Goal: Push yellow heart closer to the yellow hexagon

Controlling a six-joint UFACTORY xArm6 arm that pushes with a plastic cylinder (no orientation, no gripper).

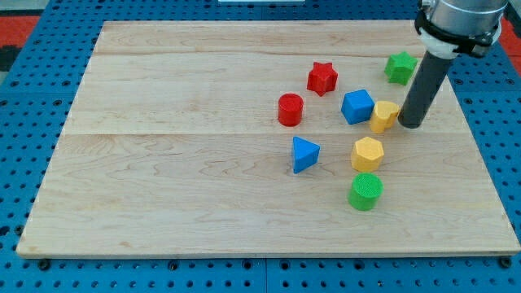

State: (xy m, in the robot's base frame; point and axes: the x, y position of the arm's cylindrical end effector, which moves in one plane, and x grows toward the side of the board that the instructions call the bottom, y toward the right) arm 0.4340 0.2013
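Your yellow heart (pixel 384 116) sits on the wooden board (pixel 163 163) toward the view's right, pressed up against or just beside the blue cube (pixel 357 107) on its left, and the yellow hexagon (pixel 367 154) lies near it toward the view's bottom, a touch to the left. The relation your move turns on is this: my tip (pixel 409 125) stands immediately to the heart's right, touching it or very nearly so (the rod's dark shaft blurs the line of contact, so I cannot say which). From that side a push would send the heart leftward into the blue cube, not down to the hexagon. You would do better, I judge, to bring the tip round to the heart's upper side and drive toward the view's bottom. There is no gripper on this arm, only the bare rod, so nothing is pinched or spread. Further out, the green cylinder (pixel 365 192) lies below the hexagon, the blue triangle (pixel 304 154) to its left, the red cylinder (pixel 291 109) and red star (pixel 322 78) up and left, and the green star (pixel 400 67) above the tip.
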